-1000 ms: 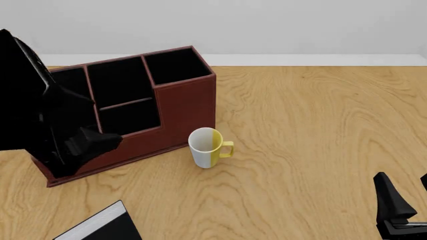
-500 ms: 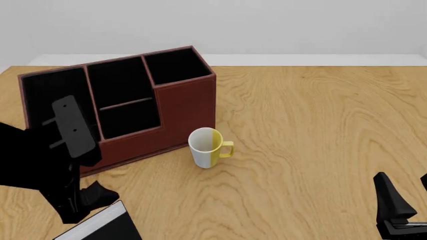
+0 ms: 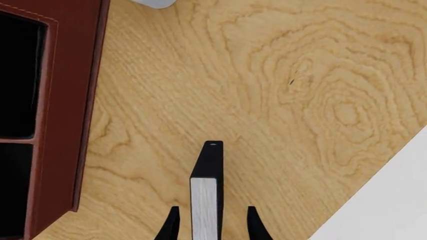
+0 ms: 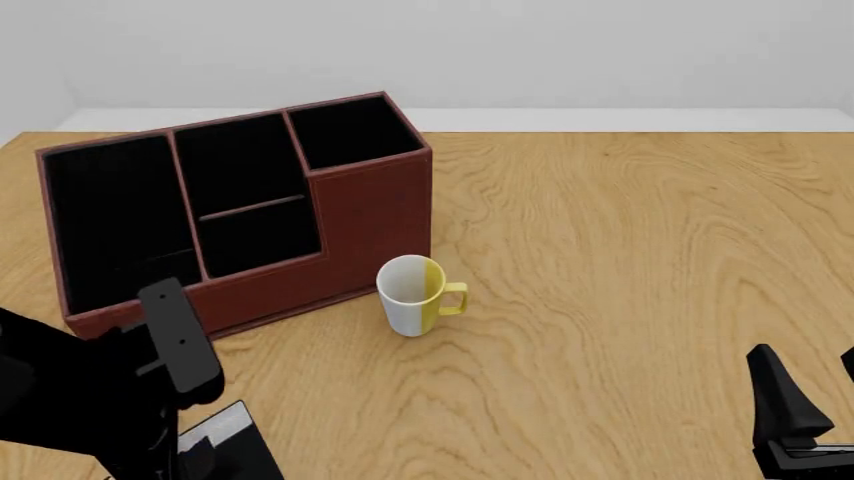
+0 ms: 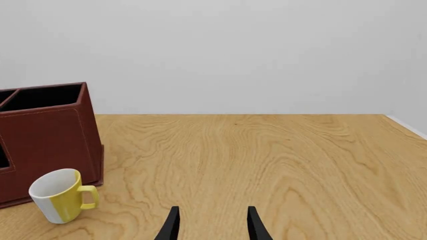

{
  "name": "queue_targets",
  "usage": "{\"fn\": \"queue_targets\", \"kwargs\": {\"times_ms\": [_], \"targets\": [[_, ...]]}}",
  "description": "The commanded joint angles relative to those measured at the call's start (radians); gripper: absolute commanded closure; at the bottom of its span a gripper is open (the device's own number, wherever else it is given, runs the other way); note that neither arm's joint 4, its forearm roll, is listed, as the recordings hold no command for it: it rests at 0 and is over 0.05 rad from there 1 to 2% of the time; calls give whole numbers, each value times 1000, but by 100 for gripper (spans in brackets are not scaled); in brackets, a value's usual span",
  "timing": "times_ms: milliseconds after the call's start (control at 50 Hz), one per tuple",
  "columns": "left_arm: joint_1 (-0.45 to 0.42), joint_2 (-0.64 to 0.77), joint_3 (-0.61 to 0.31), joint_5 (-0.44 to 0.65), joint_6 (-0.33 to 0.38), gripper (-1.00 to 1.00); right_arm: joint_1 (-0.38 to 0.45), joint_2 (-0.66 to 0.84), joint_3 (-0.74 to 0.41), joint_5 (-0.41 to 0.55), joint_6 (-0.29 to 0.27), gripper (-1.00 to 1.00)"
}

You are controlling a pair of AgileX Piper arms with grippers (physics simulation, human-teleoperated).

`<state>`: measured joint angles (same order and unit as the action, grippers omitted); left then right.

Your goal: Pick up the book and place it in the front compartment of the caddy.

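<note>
Table (image 4: 641,250): wooden, carrying everything in the scene.
Caddy (image 4: 367,215): stood far left, reddish-brown with black insides; the front compartment (image 4: 260,238) was open-topped behind a thin divider.
Left arm: hung low over the near-left corner, hiding most of the book in the front view.
Book (image 3: 205,192): sat at the near-left edge, on its edge between the fingers of the left gripper (image 3: 210,225).
Left gripper state: jaws apart, straddling the book, not visibly pressing it.
Right gripper (image 5: 210,225): parted, holding nothing, parked near right.
Mug (image 4: 416,295): white and yellow, just right of the caddy's near wall.
Risk: a thin book likely tips or slips if the fingers close off-centre.
Obstacle: the mug stood near the carry path.
</note>
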<state>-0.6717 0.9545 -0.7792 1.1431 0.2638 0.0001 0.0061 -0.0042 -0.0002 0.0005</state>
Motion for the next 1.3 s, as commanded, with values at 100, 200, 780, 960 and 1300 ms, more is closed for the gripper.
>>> {"fn": "queue_targets", "kwargs": {"times_ms": [100, 200, 780, 960, 1300], "targets": [[-54, 5, 117, -79, -90, -100, 0, 0, 0, 0, 0, -100], [-52, 19, 167, -120, -95, -100, 0, 0, 0, 0, 0, -100], [55, 17, 199, -137, 31, 100, 0, 0, 0, 0, 0, -100], [97, 9, 160, -102, 82, 100, 0, 0, 0, 0, 0, -100], [230, 8, -173, 39, 315, 100, 0, 0, 0, 0, 0, -100]]}}
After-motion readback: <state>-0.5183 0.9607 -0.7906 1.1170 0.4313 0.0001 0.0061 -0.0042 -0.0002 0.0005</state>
